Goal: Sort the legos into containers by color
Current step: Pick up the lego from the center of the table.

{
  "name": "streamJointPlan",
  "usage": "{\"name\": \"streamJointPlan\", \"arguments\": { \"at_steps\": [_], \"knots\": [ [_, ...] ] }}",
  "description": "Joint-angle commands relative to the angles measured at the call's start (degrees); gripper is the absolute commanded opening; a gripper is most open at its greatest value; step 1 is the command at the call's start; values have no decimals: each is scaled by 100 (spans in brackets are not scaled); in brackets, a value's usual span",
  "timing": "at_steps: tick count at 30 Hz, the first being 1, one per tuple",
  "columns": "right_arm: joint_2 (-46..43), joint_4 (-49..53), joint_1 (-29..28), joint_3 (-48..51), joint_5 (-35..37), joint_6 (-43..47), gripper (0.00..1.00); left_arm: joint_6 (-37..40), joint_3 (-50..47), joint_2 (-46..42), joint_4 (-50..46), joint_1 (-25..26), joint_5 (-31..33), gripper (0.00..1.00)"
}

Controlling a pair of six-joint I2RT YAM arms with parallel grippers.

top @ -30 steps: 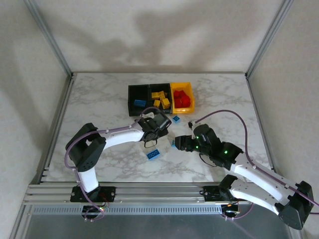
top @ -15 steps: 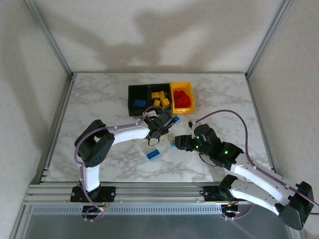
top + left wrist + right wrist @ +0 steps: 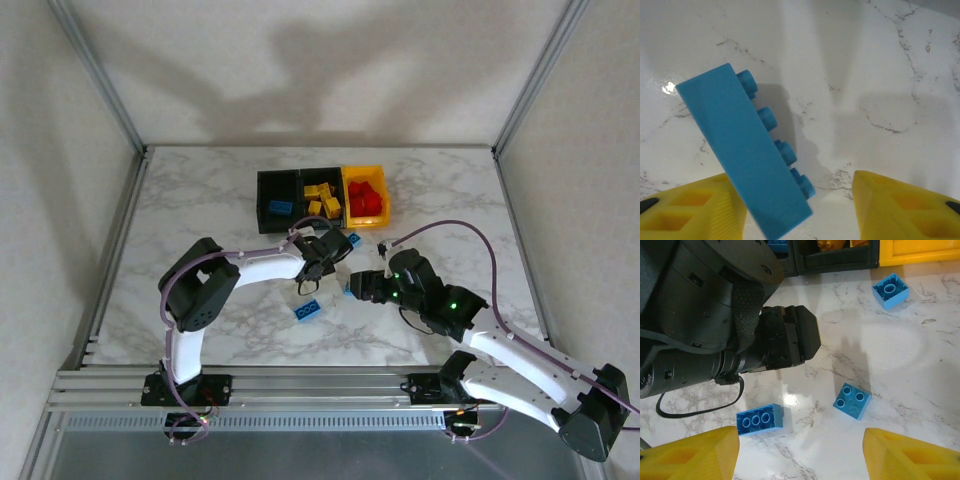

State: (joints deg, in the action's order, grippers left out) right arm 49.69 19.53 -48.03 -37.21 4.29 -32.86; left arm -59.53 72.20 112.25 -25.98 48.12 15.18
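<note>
— How is the blue brick (image 3: 745, 155) looking?
— Oblong, smooth glossy plastic. It is lying on its side on the white marbled tabletop (image 3: 875, 60), with four round studs pointing sideways. It is leaning against one yellow finger (image 3: 685, 210) of the left pincer (image 3: 796, 190), whose jaws are standing apart, not clenching it.
— And the right pincer (image 3: 799, 440)?
— Released, hovering over a square blue brick (image 3: 853, 401) with its studs up, in front of the bins (image 3: 300, 190).
</note>
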Motion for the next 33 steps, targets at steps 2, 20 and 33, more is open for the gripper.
{"name": "streamJointPlan", "arguments": {
  "at_steps": [2,20,33],
  "knots": [
    [49,-166,1,26,-67,-62,66,64,-247,-158,-136,-107,240,52],
    [153,-308,-4,-14,-123,-62,66,270,-494,-885,-240,-285,248,25],
    [471,-656,-26,-107,-385,-106,65,1256,463,-1250,-329,-1342,157,26]
  ]
}}
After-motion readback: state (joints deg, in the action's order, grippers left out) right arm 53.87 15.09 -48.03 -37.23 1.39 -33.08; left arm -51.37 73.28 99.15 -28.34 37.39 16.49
